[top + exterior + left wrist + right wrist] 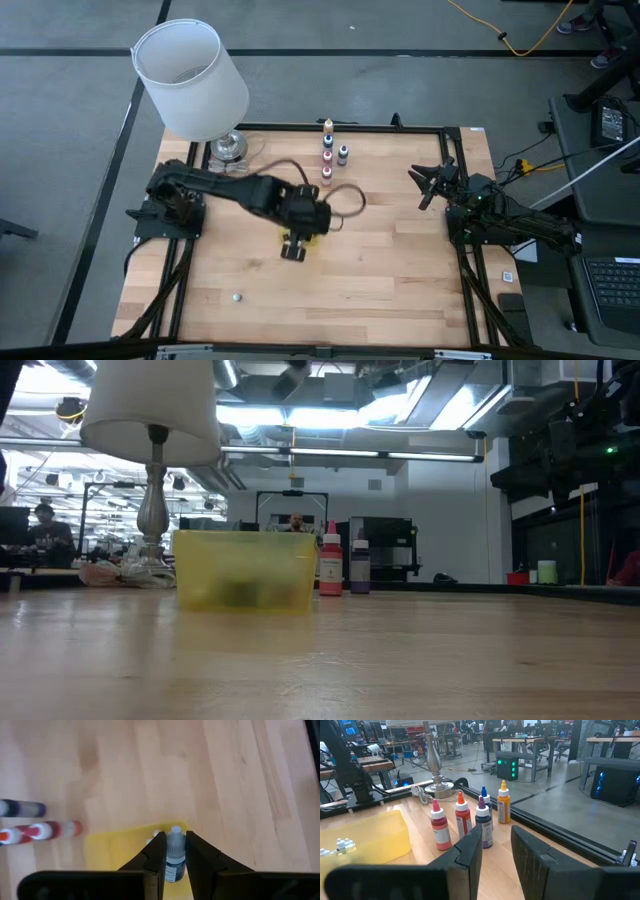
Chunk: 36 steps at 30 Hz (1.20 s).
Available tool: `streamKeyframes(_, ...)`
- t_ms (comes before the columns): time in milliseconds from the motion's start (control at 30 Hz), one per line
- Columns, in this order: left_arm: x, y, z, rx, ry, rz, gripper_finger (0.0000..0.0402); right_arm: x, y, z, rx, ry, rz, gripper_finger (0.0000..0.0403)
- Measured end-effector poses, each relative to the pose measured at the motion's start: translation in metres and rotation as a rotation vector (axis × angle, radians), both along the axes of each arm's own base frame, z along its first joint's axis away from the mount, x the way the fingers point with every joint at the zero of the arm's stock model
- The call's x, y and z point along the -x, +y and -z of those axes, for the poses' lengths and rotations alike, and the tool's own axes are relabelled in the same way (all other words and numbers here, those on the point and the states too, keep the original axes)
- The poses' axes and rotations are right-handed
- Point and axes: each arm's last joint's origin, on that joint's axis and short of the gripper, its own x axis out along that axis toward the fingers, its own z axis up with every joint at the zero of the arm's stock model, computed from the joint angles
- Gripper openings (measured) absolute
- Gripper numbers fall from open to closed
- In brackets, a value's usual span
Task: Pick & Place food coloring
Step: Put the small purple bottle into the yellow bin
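Note:
My left gripper (175, 840) hangs over the middle of the table (295, 245), shut on a tiny dropper bottle of food coloring (175, 851) with a white cap and dark blue contents. Below it lies the yellow translucent tray (125, 851) (245, 570), with more white-capped little bottles (342, 845) inside. Several larger bottles (462, 820) (327, 150) with coloured caps stand upright on the wood behind the tray. My right gripper (495, 850) waits at the table's right side (430, 185), its fingers a little apart with nothing between them. My left gripper pinches the little bottle by its white cap between its two fingers. The fingers slant down from above and lie along the bottle, whose cap (175, 832) tip pokes out past the fingertips. The bottle is lifted clear above the tray.
A lamp with a white shade (190, 75) stands on its metal foot (228, 148) at the table's far left corner. A dark cable (345, 200) loops beside the left arm. A small pale bit (236, 296) lies near the front edge. Black rails (350, 127) frame the table.

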Motion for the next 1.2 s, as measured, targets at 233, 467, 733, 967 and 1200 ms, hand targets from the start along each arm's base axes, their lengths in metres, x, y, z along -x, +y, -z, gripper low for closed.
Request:
streamKeyframes(233,0.007,0.028,-0.023,0.020,-0.117,-0.106,0.0054,0.000,0.000,0.000,0.000,0.000,0.000,0.0106)
streamKeyframes(467,0.015,0.046,-0.032,0.041,-0.206,-0.189,0.0054,0.000,0.000,0.000,0.000,0.000,0.000,0.0106)
streamKeyframes(733,0.040,0.050,-0.012,0.080,-0.328,-0.251,0.0054,0.000,0.000,0.000,0.000,0.000,0.000,0.0106)
streamKeyframes(967,0.067,0.046,0.032,0.117,-0.399,-0.319,0.0054,0.000,0.000,0.000,0.000,0.000,0.000,0.0106)
streamKeyframes(1200,0.085,0.042,0.079,0.146,-0.485,-0.355,0.0054,0.000,0.000,0.000,0.000,0.000,0.000,0.0106)
